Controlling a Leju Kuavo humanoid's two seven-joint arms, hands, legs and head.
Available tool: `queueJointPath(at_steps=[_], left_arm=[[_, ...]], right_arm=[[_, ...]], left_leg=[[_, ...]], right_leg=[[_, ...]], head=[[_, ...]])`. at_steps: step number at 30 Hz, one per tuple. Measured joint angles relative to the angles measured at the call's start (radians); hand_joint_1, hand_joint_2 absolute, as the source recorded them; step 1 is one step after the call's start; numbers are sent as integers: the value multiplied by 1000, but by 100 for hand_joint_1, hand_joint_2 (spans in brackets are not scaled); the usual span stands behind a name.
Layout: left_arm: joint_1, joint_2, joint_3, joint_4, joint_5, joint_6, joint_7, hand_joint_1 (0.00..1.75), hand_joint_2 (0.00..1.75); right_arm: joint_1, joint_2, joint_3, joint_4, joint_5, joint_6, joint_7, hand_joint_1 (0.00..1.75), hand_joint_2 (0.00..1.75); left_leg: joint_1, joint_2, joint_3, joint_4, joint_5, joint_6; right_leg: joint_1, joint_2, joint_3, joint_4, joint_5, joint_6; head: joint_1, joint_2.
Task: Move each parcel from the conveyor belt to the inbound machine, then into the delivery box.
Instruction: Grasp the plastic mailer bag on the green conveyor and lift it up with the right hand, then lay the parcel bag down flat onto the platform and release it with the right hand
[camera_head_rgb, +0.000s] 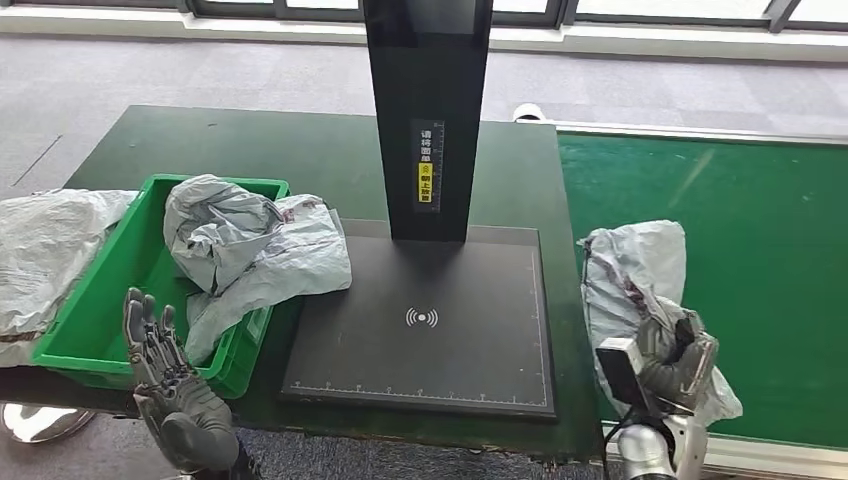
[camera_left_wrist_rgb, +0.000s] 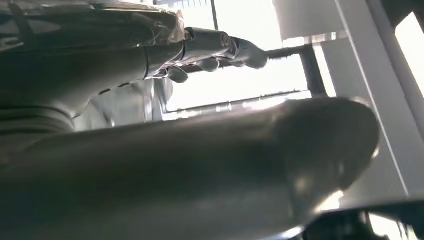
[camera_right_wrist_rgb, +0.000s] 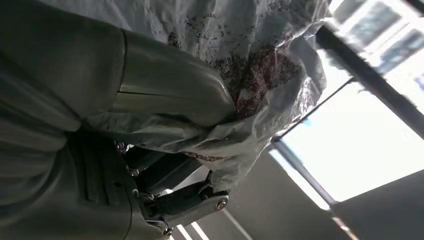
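A grey plastic parcel (camera_head_rgb: 630, 275) is held up above the green conveyor belt (camera_head_rgb: 760, 250) at its near left edge. My right hand (camera_head_rgb: 672, 360) grips the parcel's near end, and the right wrist view shows the thumb and fingers (camera_right_wrist_rgb: 170, 90) closed on crumpled grey film (camera_right_wrist_rgb: 260, 55). My left hand (camera_head_rgb: 165, 375) is raised with fingers spread and holds nothing, in front of the green delivery box (camera_head_rgb: 90, 300). Another grey parcel (camera_head_rgb: 250, 250) lies in the box and hangs over its right rim. The black inbound machine plate (camera_head_rgb: 430, 320) sits bare between box and belt.
The machine's black post (camera_head_rgb: 428, 110) rises behind the plate. A further grey bag (camera_head_rgb: 45, 250) lies left of the box on the dark green table (camera_head_rgb: 300, 150). The table's front edge runs just below the plate.
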Motion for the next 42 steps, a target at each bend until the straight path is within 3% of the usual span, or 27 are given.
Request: queueJointPath(at_steps=[3,8,21,27,34,37,42], left_arm=[[-35,8,-21,18,10,0,0,0,0],[-57,18,-39,30,10,0,0,0,0],[-79,29,-52,42,12,0,0,0,0],[-96,39,-65,50,45,0,0,0,0],[-142,66,-103,78,103,0,0,0,0],[-173,75,-124,98,128,0,0,0,0],[-214,82,-146,130,143,0,0,0,0]], right_arm=[[70,38,154,-264,-18,-7,-18,175,175],[147,52,212,-472,-60,-14,-47,175,175],[196,61,245,-619,-66,-12,-49,175,175],[198,65,244,-624,-54,14,-44,175,175],[172,73,244,-576,2,112,5,175,175],[109,73,244,-460,41,165,35,175,175],[-44,84,263,-132,104,143,18,175,175]], left_leg=[[1,19,11,0,-4,-2],[1,12,13,0,-3,-1],[1,14,14,0,-4,0],[1,14,14,0,-4,0],[1,14,14,0,-4,0],[1,14,14,0,-3,0],[1,14,14,0,0,0]], right_leg=[[2,18,-3,0,0,-2],[1,12,1,0,-2,-1],[0,13,1,-1,-1,-1],[1,13,1,-1,-1,-1],[1,13,1,-1,-1,-1],[1,13,1,0,-1,-1],[1,13,1,0,1,-1]], head=[[-1,0],[0,0],[-1,0],[-1,0],[-1,0],[-1,0],[0,0]])
